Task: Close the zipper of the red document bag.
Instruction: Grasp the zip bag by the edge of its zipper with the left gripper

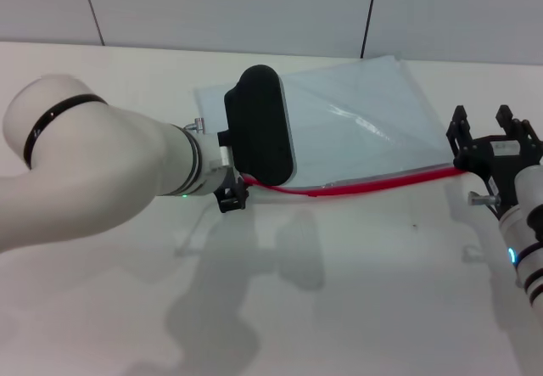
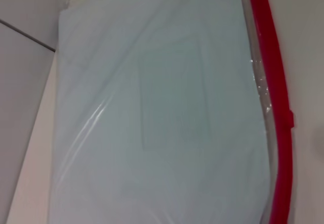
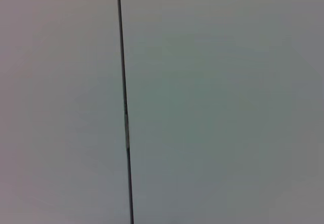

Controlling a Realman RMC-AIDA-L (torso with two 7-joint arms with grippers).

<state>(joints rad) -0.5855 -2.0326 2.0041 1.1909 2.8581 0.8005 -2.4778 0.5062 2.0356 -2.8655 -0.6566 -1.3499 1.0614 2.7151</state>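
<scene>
Setting: bare test bench, lab-like.
Surface (image 1: 365, 308): plain white, matte, carrying only shadows in front.
Backdrop: grey wall panels (image 1: 229, 7) split by thin dark seams (image 1: 368, 11).
Occupant: white two-armed robot at the surface.

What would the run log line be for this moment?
left end effector: at zipper left end | right end effector: open, at its right end | red document bag: flat on table

A smooth white matte tabletop (image 1: 356, 308) fills most of the head view, carrying soft grey shadows in its lower left and centre. Across the top of the frame runs a pale grey panelled wall (image 1: 254, 7), split by thin dark vertical seams (image 1: 369, 15) at upper left and upper right.
</scene>
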